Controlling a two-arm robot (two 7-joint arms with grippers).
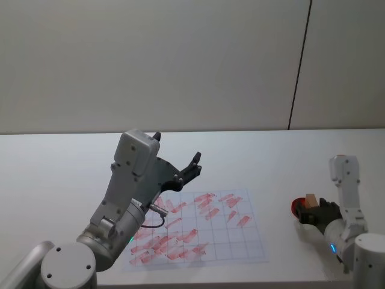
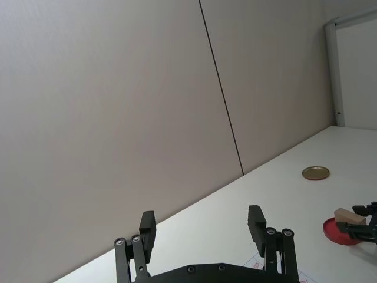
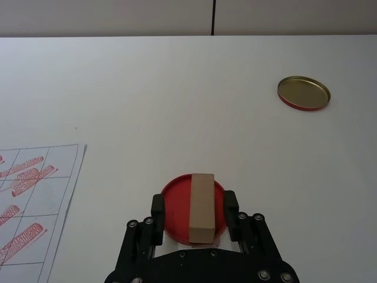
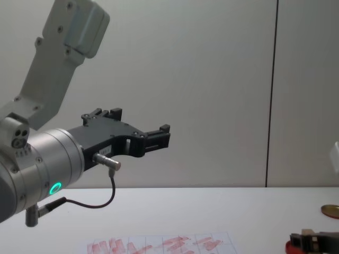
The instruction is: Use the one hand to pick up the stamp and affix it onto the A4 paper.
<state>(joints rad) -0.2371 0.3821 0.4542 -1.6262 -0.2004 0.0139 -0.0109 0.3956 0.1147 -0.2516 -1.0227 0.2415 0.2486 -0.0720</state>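
Note:
The stamp (image 3: pixel 202 207), a light-tan wooden block, stands on the flat red ink pad (image 3: pixel 177 206) at the right of the table. My right gripper (image 3: pixel 194 203) is open and straddles the stamp, with a gap of red pad showing on each side between block and fingers (image 3: pixel 158 206). In the head view the stamp (image 1: pixel 311 199) rises just above the right gripper (image 1: pixel 315 212). The A4 paper (image 1: pixel 198 232), gridded and covered in red imprints, lies at the table's middle. My left gripper (image 1: pixel 177 149) hangs open and empty, raised high above the paper's far left part.
A gold-tan round disc (image 3: pixel 304 92) lies on the table beyond the ink pad, farther right. The left forearm (image 4: pixel 47 159) looms large over the paper's left side. Bare white table (image 1: pixel 283 162) stretches between paper and pad and toward the wall.

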